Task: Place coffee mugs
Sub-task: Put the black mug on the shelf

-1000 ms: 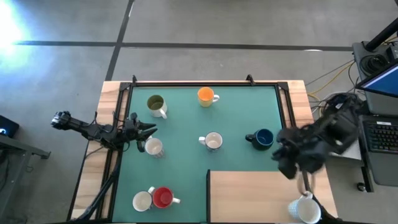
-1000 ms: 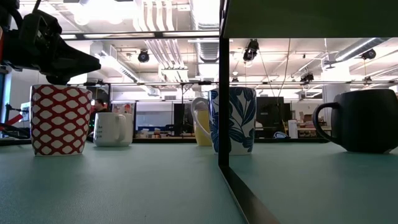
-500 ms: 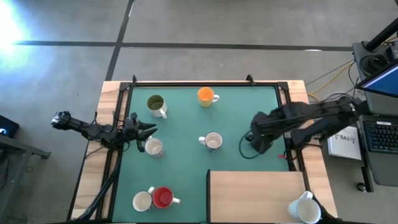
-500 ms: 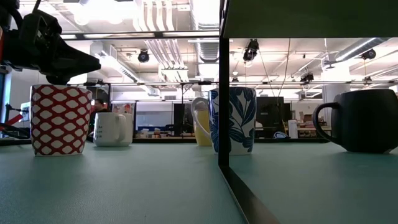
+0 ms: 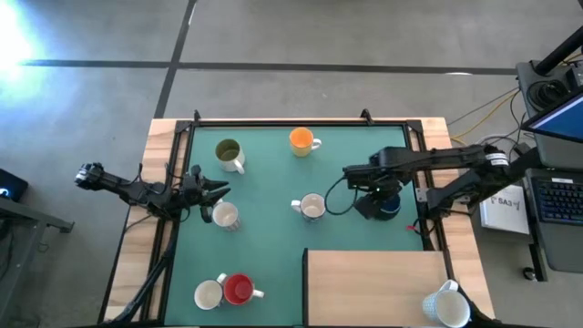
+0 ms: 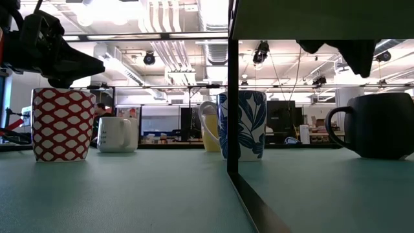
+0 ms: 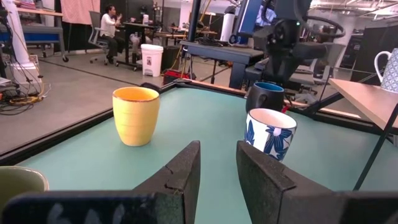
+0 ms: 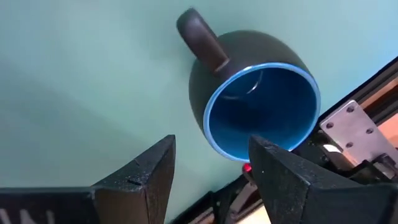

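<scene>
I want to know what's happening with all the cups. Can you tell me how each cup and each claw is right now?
Dark blue mug: upright, empty, under the right claw.
Orange mug: upright, untouched.
Green-inside mug: upright, untouched.
Flower mug: upright, mid-mat.
Red-and-white patterned mug: upright, by the left claw.
Red mug: upright, touching a white one.
Right claw: open, above the blue mug.
Left claw: partly open, holding nothing.

Table [image 5: 273, 182]: matt green mat, smooth, framed by pale bare wood; raised wooden board [image 5: 373, 287] at near right, unfinished grain. Dark blue mug [image 8: 249, 106]: matt dark outside, glossy blue glaze inside. Orange mug [image 7: 135, 115]: smooth glazed ceramic, slight sheen. Right hand [image 8: 208, 171] fingers: matt black plastic, faintly textured. Metal bracket [image 8: 354, 127]: brushed, dull.
</scene>
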